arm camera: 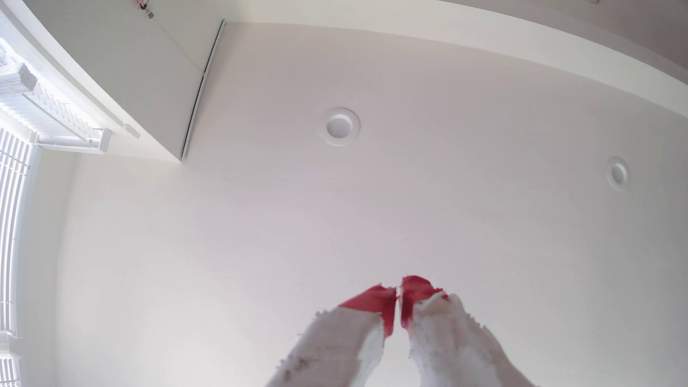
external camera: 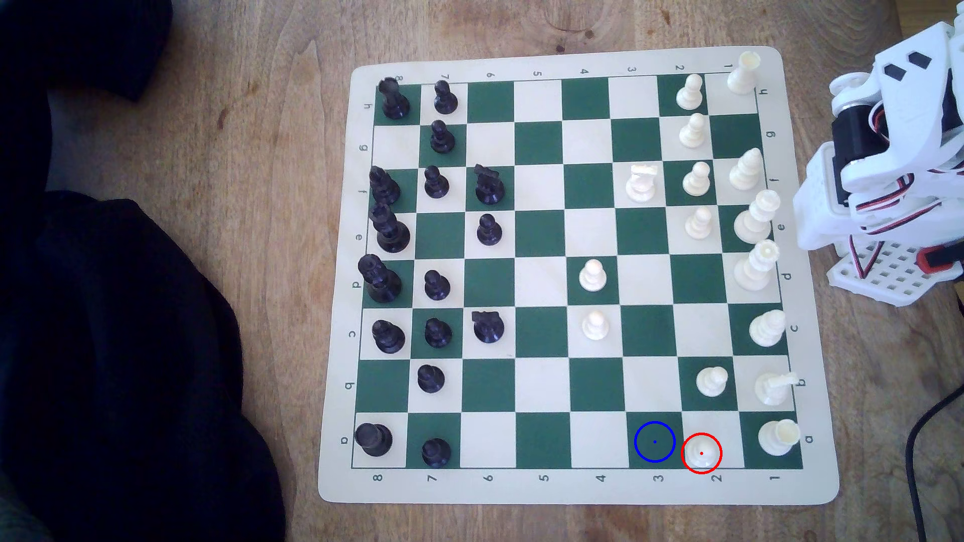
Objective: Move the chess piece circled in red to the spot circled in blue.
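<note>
A small cream-white pawn stands inside the red ring on a cream square, in the board's near row toward the exterior view's right. Just to its left in that view is the blue-ringed spot, a dark green square with nothing on it. The white arm sits folded beyond the board's right edge, far from both. In the wrist view my gripper points up at a ceiling. Its red-tipped fingers are pressed together, shut with nothing between them.
The green-and-cream chessboard mat lies on a wooden table. A white rook stands right of the pawn and another white pawn one row behind it. Black pieces line the exterior view's left side. Dark cloth lies at the far left.
</note>
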Robot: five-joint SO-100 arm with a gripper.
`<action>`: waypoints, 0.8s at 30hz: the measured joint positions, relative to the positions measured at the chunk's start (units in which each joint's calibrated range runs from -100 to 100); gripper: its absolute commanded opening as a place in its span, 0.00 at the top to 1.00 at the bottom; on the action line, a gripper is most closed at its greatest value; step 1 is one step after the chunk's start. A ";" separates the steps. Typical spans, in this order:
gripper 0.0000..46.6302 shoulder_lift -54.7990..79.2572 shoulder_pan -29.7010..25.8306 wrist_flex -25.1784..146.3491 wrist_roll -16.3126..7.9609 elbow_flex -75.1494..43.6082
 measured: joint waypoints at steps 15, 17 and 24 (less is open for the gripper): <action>1.00 0.08 -3.39 39.68 0.15 0.00; 1.00 0.08 -3.39 44.38 0.10 0.00; 1.00 0.42 -2.36 90.44 -0.15 -7.86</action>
